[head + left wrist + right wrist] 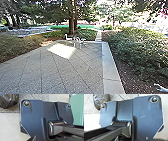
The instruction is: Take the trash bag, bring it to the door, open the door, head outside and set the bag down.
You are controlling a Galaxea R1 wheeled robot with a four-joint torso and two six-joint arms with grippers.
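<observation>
One paved yard (45, 67), pale edging (110, 67), shrubs (140, 50) alongside, dark trash bag (8, 100)

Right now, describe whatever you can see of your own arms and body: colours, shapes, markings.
Both wrist views show a wide, dark blue-grey plate with a pale edge, angled corners and round, light-rimmed fittings. Beside it is a straight, dark grey jointed bar; its barrel-shaped joint has silvery rings. I can't tell whether the bar belongs to an arm.
</observation>
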